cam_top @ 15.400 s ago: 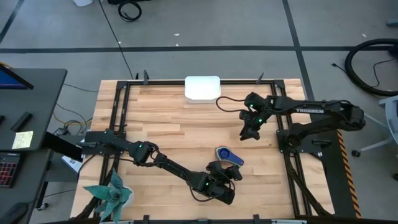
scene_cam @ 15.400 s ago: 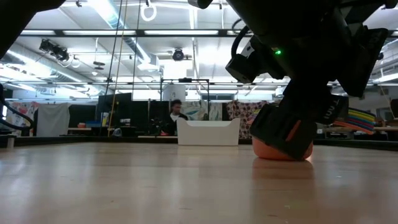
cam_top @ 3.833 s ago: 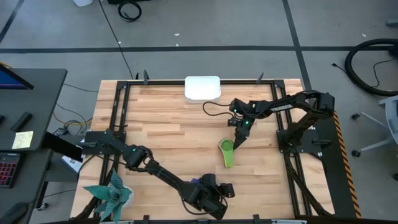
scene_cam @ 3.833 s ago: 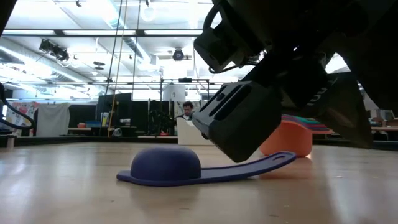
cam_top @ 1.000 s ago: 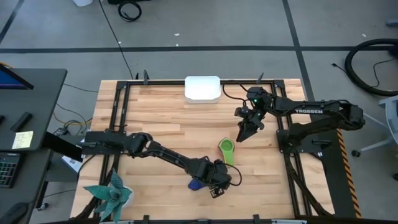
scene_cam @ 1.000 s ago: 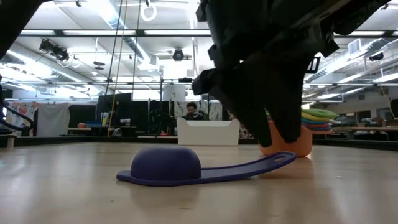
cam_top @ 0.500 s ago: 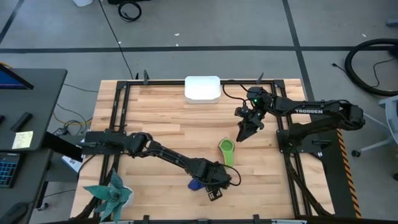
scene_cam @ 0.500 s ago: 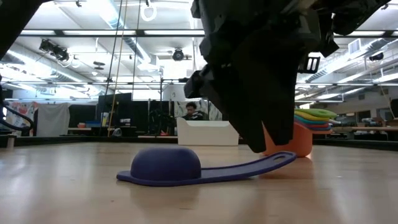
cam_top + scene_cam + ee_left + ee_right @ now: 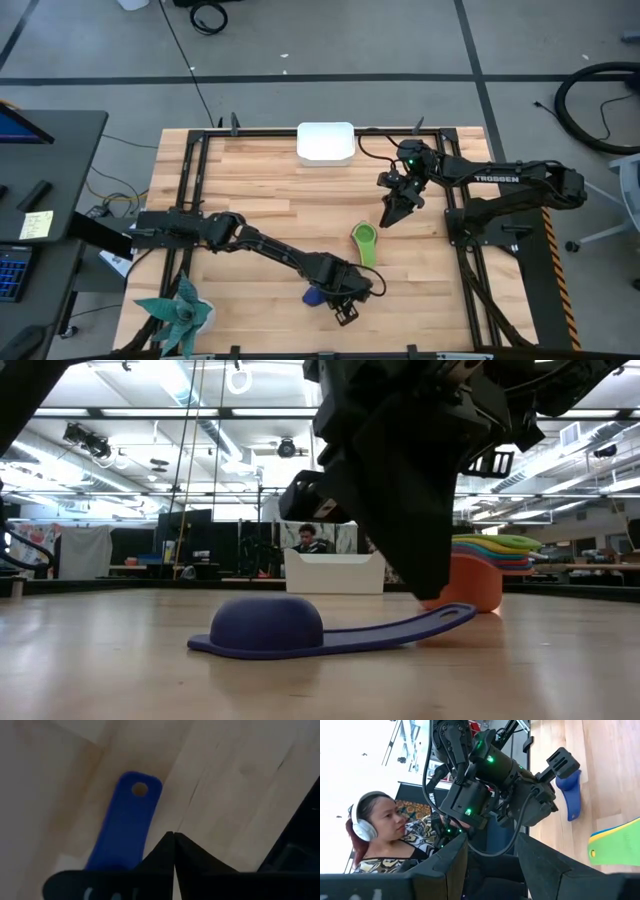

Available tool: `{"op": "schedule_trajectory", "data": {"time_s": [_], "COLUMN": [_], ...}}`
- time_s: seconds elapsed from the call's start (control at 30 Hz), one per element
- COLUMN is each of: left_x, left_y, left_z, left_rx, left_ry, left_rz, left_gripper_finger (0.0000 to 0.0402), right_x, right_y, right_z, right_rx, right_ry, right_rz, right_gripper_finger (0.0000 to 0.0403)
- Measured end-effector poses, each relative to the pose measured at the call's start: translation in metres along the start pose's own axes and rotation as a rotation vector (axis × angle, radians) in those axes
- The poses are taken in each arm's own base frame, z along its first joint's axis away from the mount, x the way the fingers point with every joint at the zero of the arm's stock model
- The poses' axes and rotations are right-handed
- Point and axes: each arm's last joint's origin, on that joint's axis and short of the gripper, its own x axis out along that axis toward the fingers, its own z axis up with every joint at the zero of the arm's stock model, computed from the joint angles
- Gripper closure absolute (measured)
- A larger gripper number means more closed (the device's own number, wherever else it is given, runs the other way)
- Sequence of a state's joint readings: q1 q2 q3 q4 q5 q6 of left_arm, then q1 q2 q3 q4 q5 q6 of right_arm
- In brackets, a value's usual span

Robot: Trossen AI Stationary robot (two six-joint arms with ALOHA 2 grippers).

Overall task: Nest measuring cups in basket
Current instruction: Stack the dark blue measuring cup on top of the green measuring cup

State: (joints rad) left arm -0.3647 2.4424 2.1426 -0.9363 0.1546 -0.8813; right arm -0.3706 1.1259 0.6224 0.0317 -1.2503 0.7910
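Note:
A dark blue measuring cup lies upside down on its rim near the table's front edge, its flat handle pointing right. My left gripper hangs just above and beside the handle's free end, pointing steeply down, shut with nothing between its fingers. A stack of nested cups, green on top and orange at the bottom, stands on the table beyond it. The white basket sits at the far edge. My right gripper waits open in the air right of the stack.
A green toy plant stands at the near left corner. A black frame runs around the wooden tabletop. A person with headphones sits beyond the table, and another person shows behind the basket.
My left gripper has shut its fingers and rolled at the wrist while moving to a new place beside the dark blue cup's handle. The cup now lies nearer the table's front edge.

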Motion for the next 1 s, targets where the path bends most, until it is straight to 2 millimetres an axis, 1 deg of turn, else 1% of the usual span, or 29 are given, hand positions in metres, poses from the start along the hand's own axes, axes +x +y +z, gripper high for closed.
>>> {"op": "schedule_trajectory", "data": {"time_s": [0.1,0.23,0.37,0.53,0.77,0.87,1.0], "left_x": [0.000,-0.001,-0.002,-0.003,-0.003,-0.003,-0.003], "left_y": [0.001,0.002,0.005,0.007,0.007,0.006,0.006], "left_z": [0.001,0.006,0.012,0.017,0.017,0.016,0.016], "left_rx": [0.035,0.080,0.076,0.112,0.132,0.150,0.204], "left_ry": [-0.012,-0.037,-0.057,-0.100,-0.102,-0.101,-0.107], "left_rz": [0.008,0.005,-0.005,0.014,0.014,0.015,0.026], "left_gripper_finger": [0.0390,0.0369,0.0334,0.0283,0.0218,0.0201,0.0194], "right_x": [0.000,0.000,0.000,0.000,0.000,0.000,0.000], "right_y": [0.000,0.002,0.003,0.003,0.003,0.003,0.003], "right_z": [0.000,0.002,0.003,0.003,0.003,0.003,0.004], "right_rx": [-0.008,-0.032,-0.056,-0.056,-0.056,-0.061,-0.063], "right_ry": [-0.002,-0.008,-0.013,-0.013,-0.013,-0.020,-0.039], "right_rz": [0.002,0.007,0.013,0.013,0.013,0.006,-0.012], "right_gripper_finger": [0.0226,0.0226,0.0226,0.0226,0.0226,0.0226,0.0226]}}
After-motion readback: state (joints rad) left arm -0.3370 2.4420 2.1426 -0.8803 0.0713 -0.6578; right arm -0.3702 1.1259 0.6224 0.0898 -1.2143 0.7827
